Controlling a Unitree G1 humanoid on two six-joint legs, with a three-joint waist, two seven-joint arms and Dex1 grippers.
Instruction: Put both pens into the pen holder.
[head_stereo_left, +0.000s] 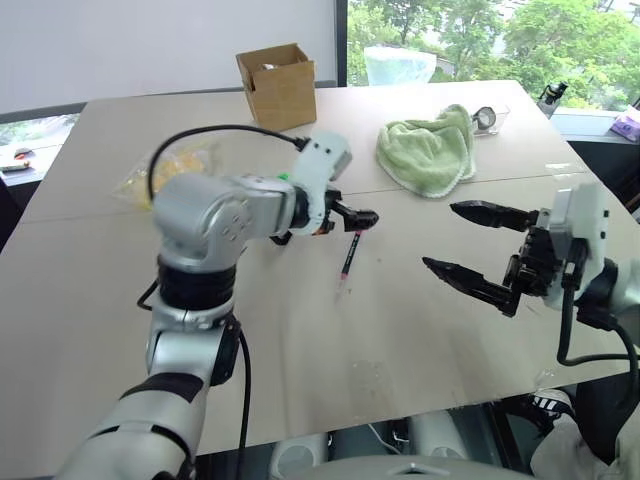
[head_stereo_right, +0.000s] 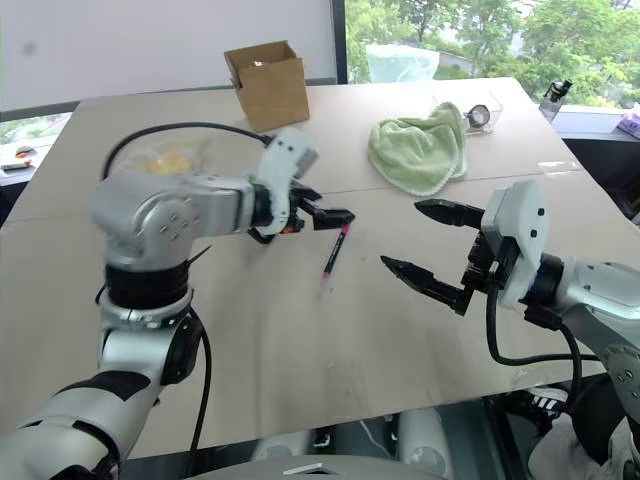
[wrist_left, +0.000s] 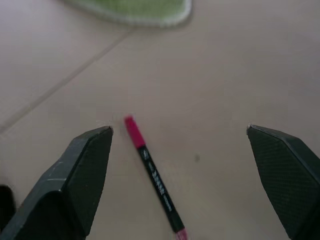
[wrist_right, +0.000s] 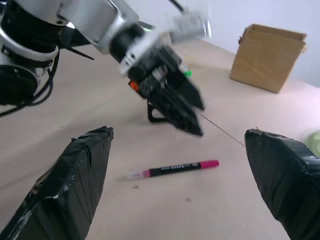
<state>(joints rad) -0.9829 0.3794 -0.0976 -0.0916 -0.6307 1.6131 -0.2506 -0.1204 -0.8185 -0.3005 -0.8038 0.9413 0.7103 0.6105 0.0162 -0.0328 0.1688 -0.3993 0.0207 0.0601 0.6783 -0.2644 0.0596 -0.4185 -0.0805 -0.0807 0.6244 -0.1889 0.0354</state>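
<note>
A black pen with a pink cap (head_stereo_left: 349, 258) lies flat on the table near its middle, also seen as the pen (wrist_left: 152, 175) and the pen (wrist_right: 175, 168). My left gripper (head_stereo_left: 368, 215) hovers just above its capped end, held at a slant and open, with the pen on the table between the fingers (wrist_left: 87, 165). The pen holder (wrist_right: 156, 116), a small black frame with green and orange bits, stands right behind that gripper and is mostly hidden by the wrist. My right gripper (head_stereo_left: 442, 236) hangs open and empty to the pen's right.
At the back of the table are a brown cardboard box (head_stereo_left: 278, 85) and a clear plastic tub (head_stereo_left: 400, 65). A green towel (head_stereo_left: 428, 148) lies at the back right beside a small clear case (head_stereo_left: 488, 118). A plastic bag with yellow contents (head_stereo_left: 165, 165) lies on the left.
</note>
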